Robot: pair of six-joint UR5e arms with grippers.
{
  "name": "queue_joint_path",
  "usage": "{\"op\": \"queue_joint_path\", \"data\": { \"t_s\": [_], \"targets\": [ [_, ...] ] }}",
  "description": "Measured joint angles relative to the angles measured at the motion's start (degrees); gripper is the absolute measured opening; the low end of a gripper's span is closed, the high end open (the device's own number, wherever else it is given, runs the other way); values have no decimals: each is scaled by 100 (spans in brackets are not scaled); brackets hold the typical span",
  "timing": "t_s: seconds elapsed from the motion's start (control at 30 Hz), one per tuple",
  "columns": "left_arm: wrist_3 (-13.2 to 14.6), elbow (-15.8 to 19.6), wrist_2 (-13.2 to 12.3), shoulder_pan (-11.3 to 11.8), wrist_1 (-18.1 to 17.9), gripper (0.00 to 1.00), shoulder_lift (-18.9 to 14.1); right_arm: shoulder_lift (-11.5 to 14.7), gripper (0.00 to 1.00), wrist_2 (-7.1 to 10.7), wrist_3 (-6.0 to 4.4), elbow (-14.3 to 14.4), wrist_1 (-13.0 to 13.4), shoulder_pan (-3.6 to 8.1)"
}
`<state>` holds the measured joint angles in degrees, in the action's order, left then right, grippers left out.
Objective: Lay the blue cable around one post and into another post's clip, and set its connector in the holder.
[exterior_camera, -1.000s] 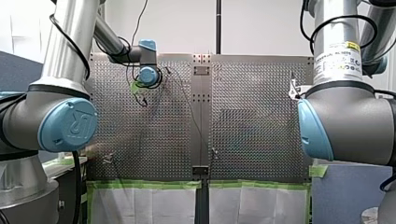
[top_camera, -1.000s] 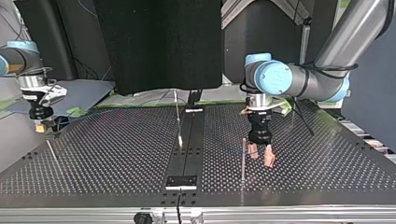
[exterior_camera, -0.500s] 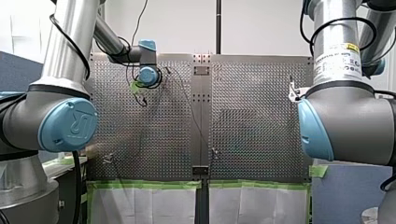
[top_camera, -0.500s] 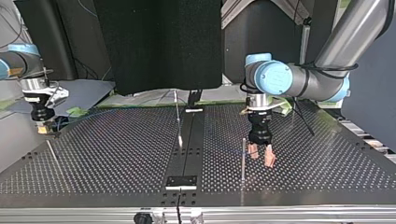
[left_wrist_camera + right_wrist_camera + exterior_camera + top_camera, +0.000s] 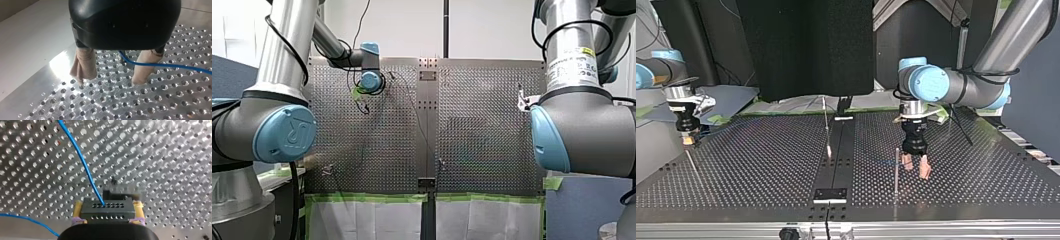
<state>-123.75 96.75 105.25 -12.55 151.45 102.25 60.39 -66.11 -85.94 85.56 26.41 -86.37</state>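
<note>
While within my right pincer [image 5: 108, 204], connector [image 5: 108, 211]; blue cable [image 5: 82, 165] ahead

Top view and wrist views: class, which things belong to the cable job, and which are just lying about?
Job:
cable
connector
post
middle post
left pincer, open astride the cable
right pincer, shut on the connector

Lying about:
green tape
black screen
</note>
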Motion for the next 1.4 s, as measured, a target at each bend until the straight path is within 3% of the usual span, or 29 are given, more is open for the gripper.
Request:
{"op": "queue_joint_path", "data": {
  "t_s": [0.53,0.73,0.97,1.17,1.4],
  "targets": [
    [5,0,3,15,0,100,1,-13,0,-14,-150,-36,78,-66],
    [9,0,0,21,3,100,1,92,0,5,-128,-84,-214,-30],
    [9,0,-1,22,16,100,0,125,0,8,26,-94,-587,11],
    [9,1,-1,24,25,100,2,128,0,10,17,-105,-608,38],
    [9,1,0,34,26,100,1,127,0,11,-78,-138,-567,41]
  ]
}}
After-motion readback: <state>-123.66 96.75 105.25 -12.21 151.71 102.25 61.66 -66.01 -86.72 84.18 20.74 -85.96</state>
